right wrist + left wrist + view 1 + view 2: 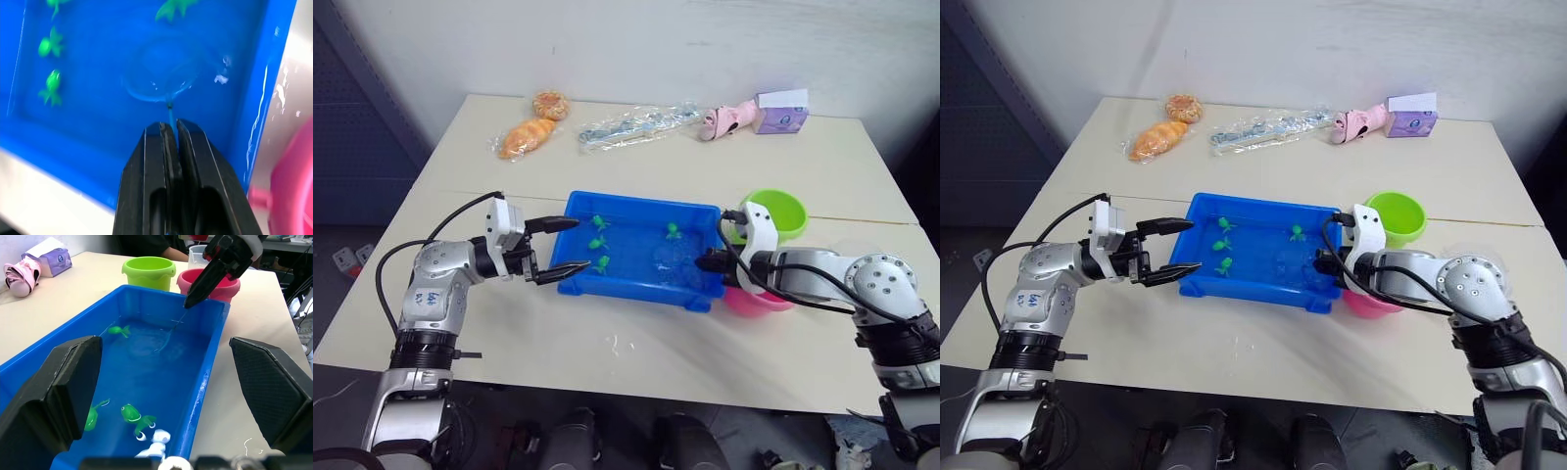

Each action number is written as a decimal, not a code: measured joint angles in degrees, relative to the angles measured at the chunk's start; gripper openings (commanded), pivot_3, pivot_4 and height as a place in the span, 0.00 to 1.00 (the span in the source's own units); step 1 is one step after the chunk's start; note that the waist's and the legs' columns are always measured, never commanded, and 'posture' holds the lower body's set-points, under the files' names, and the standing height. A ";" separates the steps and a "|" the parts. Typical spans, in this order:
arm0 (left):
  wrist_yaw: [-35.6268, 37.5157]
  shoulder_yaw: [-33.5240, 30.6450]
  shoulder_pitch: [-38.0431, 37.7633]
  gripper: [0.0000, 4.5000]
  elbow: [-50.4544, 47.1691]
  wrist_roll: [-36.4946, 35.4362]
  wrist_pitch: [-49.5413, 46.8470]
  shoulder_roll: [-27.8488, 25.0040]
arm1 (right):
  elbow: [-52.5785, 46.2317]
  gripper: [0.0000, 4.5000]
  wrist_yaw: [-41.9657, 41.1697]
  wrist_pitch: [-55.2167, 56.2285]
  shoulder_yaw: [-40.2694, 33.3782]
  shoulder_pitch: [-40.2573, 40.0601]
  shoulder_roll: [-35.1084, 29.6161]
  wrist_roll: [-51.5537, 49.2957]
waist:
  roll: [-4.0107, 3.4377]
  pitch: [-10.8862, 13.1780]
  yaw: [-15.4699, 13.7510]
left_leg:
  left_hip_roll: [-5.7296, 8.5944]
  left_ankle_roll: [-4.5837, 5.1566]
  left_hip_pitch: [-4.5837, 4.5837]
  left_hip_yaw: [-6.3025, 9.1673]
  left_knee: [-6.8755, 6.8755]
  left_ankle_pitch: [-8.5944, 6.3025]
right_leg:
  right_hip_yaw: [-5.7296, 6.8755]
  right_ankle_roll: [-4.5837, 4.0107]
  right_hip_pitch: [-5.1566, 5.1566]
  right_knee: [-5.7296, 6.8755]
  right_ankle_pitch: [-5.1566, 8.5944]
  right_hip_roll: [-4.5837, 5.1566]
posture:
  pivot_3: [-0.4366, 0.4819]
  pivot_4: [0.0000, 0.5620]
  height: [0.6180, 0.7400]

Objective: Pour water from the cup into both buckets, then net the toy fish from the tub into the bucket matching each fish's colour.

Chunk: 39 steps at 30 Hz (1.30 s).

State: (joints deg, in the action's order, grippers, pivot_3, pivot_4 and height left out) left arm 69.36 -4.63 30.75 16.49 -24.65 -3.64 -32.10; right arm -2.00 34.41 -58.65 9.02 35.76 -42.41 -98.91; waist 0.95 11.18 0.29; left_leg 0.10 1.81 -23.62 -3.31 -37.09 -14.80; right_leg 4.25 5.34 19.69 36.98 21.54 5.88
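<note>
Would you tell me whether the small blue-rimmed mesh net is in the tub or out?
In: the small blue-rimmed mesh net lies inside the shallow bright blue plastic tub, its handle pinched by the right gripper.

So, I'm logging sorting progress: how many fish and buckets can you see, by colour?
Green fish: 4, all in the tub
Green bucket: 1
Pink bucket: 1
Total: 6
</note>
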 measured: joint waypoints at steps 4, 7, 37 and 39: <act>-0.18 0.00 0.04 0.99 0.10 0.03 0.02 0.04 | 0.01 0.00 -3.94 0.39 -0.77 0.02 1.95 8.02 | 0.00 0.00 0.00 | 0.00 0.01 -0.04 0.00 0.01 0.00 | 0.00 0.00 0.03 0.00 0.00 0.00 | 0.48 0.27 1.00; -0.53 0.04 0.12 0.99 0.11 0.08 0.03 0.43 | -0.27 0.00 -8.06 1.12 -0.85 -0.06 3.43 15.37 | -0.01 0.00 0.04 | 0.00 0.01 -0.05 -0.01 0.03 -0.01 | -0.01 0.00 0.06 0.02 0.00 0.00 | 0.48 0.27 1.00; -1.65 1.20 3.82 0.99 -0.65 -0.07 -1.44 3.55 | -28.16 0.00 -34.98 2.95 -21.90 -17.96 2.20 36.49 | -0.01 0.01 -0.19 | 0.03 0.01 -0.11 0.05 0.12 -0.03 | 0.02 0.03 0.06 -0.06 -0.01 0.00 | 0.48 0.27 1.00; -1.81 1.23 4.58 0.99 -1.61 -0.54 -2.55 4.38 | -28.83 0.00 -34.23 2.17 -25.64 -18.43 1.29 33.97 | -0.02 0.01 -0.20 | 0.03 0.01 -0.12 0.05 0.11 -0.03 | 0.03 0.03 0.06 -0.08 -0.01 0.00 | 0.48 0.27 1.00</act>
State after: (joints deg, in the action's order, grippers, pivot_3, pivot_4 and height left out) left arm 67.55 -3.40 35.33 14.88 -25.19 -6.19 -27.73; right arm -30.83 0.18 -56.47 -16.62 17.33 -41.12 -64.94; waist 0.93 11.20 0.10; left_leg 0.12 1.82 -23.73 -3.26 -36.98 -14.83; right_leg 4.27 5.37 19.75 36.91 21.52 5.87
